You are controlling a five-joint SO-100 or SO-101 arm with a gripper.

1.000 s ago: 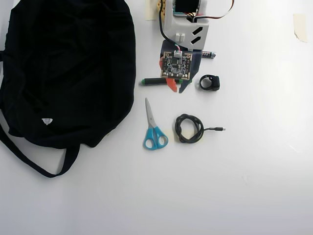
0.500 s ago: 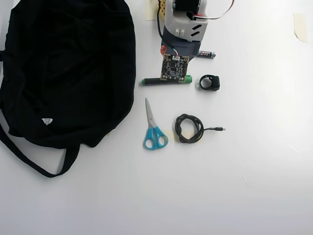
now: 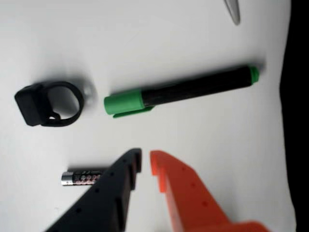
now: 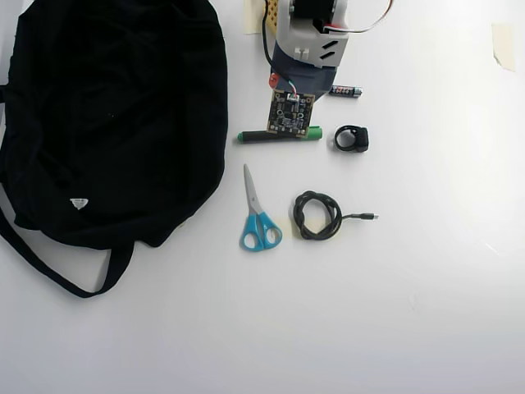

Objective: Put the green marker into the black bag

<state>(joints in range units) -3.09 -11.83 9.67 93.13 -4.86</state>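
The green marker [image 3: 188,89] lies flat on the white table, green cap to the left in the wrist view. In the overhead view the marker [image 4: 253,136] is partly covered by the arm's camera board. My gripper [image 3: 146,162] hovers just short of the marker, with its black and orange jaws almost together and nothing between them. In the overhead view only a bit of the orange finger [image 4: 271,80] shows beside the arm. The black bag [image 4: 107,115] lies at the left, close to the marker's end, with a strap trailing down. Its edge fills the right border of the wrist view [image 3: 300,121].
A small battery [image 3: 82,177] lies beside the black finger and shows in the overhead view [image 4: 345,91]. A black ring-shaped clip [image 4: 352,139] lies by the marker's cap. Blue-handled scissors [image 4: 259,226] and a coiled black cable [image 4: 318,215] lie below the marker.
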